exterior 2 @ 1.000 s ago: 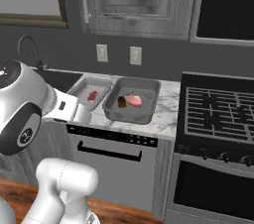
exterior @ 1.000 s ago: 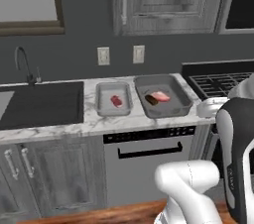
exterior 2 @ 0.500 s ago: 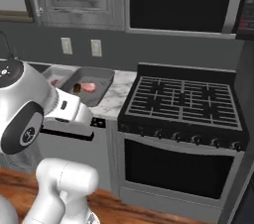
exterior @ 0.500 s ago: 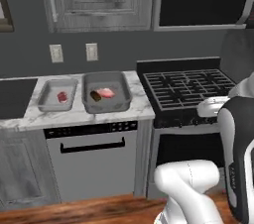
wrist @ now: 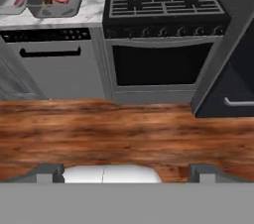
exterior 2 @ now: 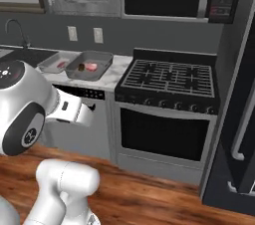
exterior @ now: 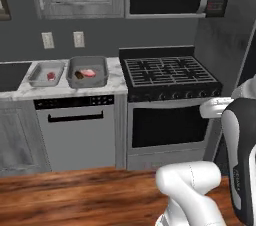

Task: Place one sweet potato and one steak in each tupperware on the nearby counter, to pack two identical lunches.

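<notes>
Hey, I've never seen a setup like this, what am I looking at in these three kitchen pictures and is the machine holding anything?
This is a computer-rendered kitchen with a white robot arm with dark joints on a driving base. Two pictures come from cameras on the base, behind the arm to its left and right. The third comes from a camera on the hand, looking across a wooden floor toward the black gas stove. Its two small dark finger tips stand wide apart at the bottom, with nothing between them, so the gripper is open.

On the white marble counter sit two shallow grey trays. The nearer tray holds a flat pink steak and a dark brown lump. The farther tray holds a red piece.
</notes>
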